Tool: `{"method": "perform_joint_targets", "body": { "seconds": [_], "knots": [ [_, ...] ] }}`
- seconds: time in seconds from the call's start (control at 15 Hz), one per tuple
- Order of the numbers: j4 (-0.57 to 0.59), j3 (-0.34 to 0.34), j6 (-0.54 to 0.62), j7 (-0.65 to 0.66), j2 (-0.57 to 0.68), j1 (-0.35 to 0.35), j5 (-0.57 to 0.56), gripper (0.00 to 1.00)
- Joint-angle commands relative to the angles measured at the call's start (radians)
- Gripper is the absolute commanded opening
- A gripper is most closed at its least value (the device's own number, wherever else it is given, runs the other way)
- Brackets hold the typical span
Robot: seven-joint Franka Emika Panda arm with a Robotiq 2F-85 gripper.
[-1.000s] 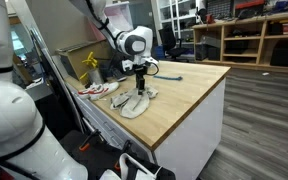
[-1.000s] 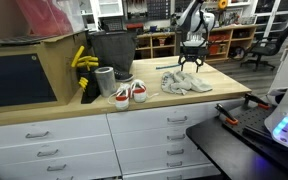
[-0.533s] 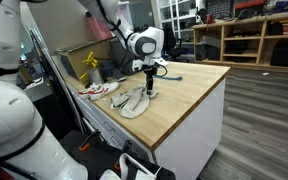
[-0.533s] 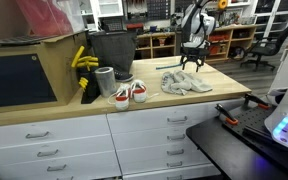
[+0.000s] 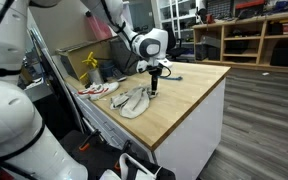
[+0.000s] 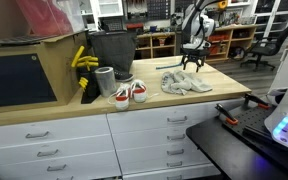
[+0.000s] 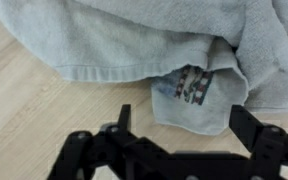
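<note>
Just below the spread claw [image 7: 184, 125] lies the grey towel [image 7: 134, 40].

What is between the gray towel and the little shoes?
Just bare wooden counter, no things; an exterior view shows the gap between towel and shoes.

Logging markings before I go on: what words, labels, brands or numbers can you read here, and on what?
No text can be read in any view.
Dark patterned tag on the crumpled grey cloth towel: marks too blurred to read.
Red and white sneakers on the wooden countertop: any branding too small to read.
</note>
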Motion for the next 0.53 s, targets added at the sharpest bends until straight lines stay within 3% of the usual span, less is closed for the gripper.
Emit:
{"method": "perform_joint_targets", "body": {
  "seconds": [0.0, 0.07, 0.2, 0.47],
  "knots": [
    [0.025, -0.005, 0.025, 0.039, 0.025, 0.005, -0.005, 1.0],
    [0.026, -0.003, 0.038, 0.042, 0.03, 0.004, 0.0, 0.75],
    [0.026, 0.0, 0.064, 0.043, 0.039, 0.008, -0.001, 0.66],
    [0.02, 0.006, 0.105, 0.036, 0.044, 0.013, 0.0, 0.34]
  ]
}}
